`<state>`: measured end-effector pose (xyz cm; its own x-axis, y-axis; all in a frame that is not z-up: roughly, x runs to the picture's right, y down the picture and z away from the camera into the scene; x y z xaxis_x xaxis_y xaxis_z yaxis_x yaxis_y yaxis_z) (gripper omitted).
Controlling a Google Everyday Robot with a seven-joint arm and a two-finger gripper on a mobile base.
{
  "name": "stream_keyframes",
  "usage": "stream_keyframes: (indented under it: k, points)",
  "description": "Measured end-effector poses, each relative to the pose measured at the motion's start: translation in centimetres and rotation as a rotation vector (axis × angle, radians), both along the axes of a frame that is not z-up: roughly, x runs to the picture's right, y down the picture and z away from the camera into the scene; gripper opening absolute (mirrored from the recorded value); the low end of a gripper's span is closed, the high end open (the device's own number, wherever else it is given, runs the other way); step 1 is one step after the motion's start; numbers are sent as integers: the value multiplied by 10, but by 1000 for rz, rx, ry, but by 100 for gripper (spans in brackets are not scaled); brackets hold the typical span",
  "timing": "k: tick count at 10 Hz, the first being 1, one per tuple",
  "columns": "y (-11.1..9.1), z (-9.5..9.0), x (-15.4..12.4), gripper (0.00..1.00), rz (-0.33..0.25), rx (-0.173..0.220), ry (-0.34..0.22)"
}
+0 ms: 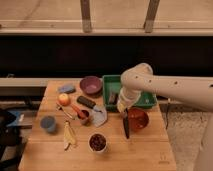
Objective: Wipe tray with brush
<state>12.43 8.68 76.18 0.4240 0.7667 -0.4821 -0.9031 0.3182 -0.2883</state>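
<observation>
Gripper (122, 109) clamps the brush (126, 126) just beside the tray (112, 78); lift over the rim, then sweep bristles flat.

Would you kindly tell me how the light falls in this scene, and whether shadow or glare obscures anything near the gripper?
Camera view: soft, even light on the wooden table, no glare; the band behind it is dark. Same view: the gripper, just in front of the green tray, is shut on the black brush, which reads as a dark streak beside the orange-red bowl.
</observation>
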Motion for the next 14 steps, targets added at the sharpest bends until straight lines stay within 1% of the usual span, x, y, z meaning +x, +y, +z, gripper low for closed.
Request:
stream_keyframes:
  k: [1,2,3,8,9,10,12,14]
  points:
    - [-18,2,4,0,3,11,17]
    - [-31,3,5,0,-3,16,27]
    - [-37,4,5,0,-5,19,29]
    - [-35,4,7,0,-9,14,34]
    - [-34,8,14,0,-3,5,70]
    - [-30,18,21,0,13,-5,103]
    - [-30,34,33,0,38,-4,139]
    - [-33,50,33,0,51,-3,150]
